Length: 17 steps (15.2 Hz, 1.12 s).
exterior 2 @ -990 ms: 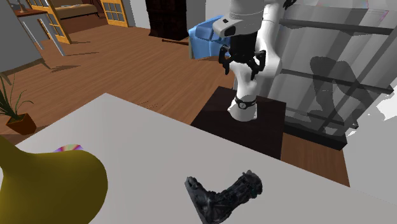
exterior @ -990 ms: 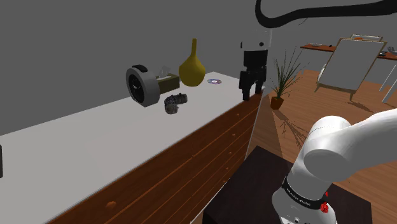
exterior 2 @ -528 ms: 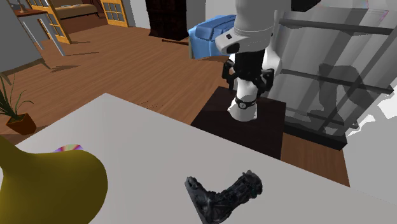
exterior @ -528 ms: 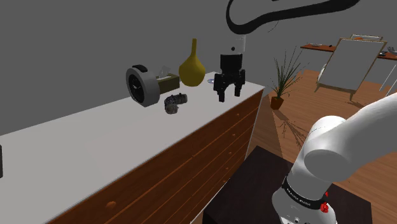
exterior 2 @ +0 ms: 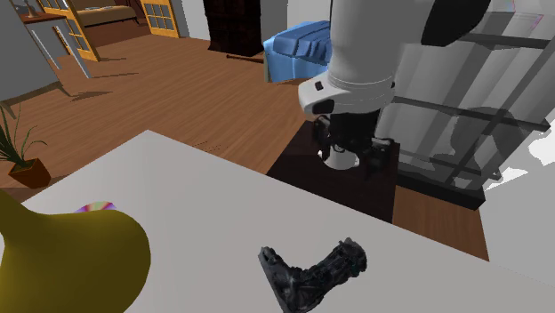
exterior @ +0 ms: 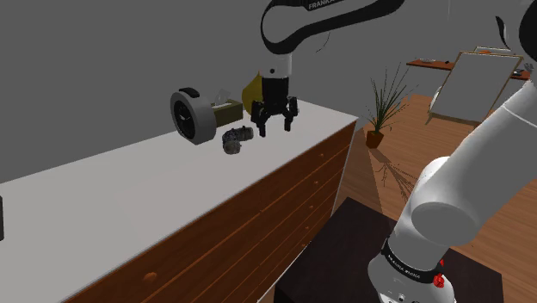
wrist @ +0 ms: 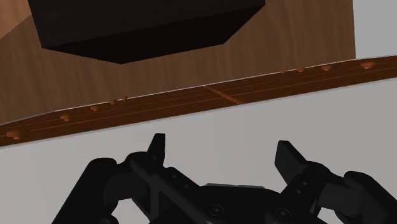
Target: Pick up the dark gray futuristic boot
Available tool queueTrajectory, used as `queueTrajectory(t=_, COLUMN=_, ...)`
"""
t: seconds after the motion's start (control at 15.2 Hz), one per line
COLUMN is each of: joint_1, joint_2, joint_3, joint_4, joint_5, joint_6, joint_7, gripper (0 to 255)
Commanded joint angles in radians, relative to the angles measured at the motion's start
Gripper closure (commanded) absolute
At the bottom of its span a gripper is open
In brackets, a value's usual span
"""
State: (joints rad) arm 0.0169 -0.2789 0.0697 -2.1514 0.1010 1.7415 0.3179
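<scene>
Clock [exterior: 191,116]: stands on the white bench [exterior: 129,185], towards the shoulder view's left.
Boot [exterior: 237,139]: dark gray, lying on the bench just right of the clock.
Vase [exterior: 253,89]: yellow, behind the boot.
Gripper [exterior: 274,127]: fingers spread, empty, above the bench, near the boot's right, not touching it.

1. "FRANKA" stands in white capitals on the dark joint cover of the arm [exterior: 324,5], at 12 o'clock in the shoulder view. Any letters after it cannot be made out.
2. A dark band [exterior: 410,261] around the arm's lowest link, at 5 o'clock in the same view, carries white lettering too small to read.
</scene>
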Motion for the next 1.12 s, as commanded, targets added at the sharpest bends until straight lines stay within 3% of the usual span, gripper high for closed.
queueTrajectory(t=0.0, joint_1=0.001, joint_2=0.071, joint_3=0.012, joint_4=0.059, joint_5=0.003, joint_6=0.019, joint_7=0.041, gripper=0)
queueTrajectory(t=0.79, joint_1=0.019, joint_2=0.532, joint_3=0.030, joint_4=0.538, joint_5=-0.020, joint_6=0.038, joint_7=0.251, gripper=0)
queueTrajectory(t=1.06, joint_1=0.020, joint_2=0.539, joint_3=0.030, joint_4=0.495, joint_5=-0.020, joint_6=0.089, joint_7=0.247, gripper=0)
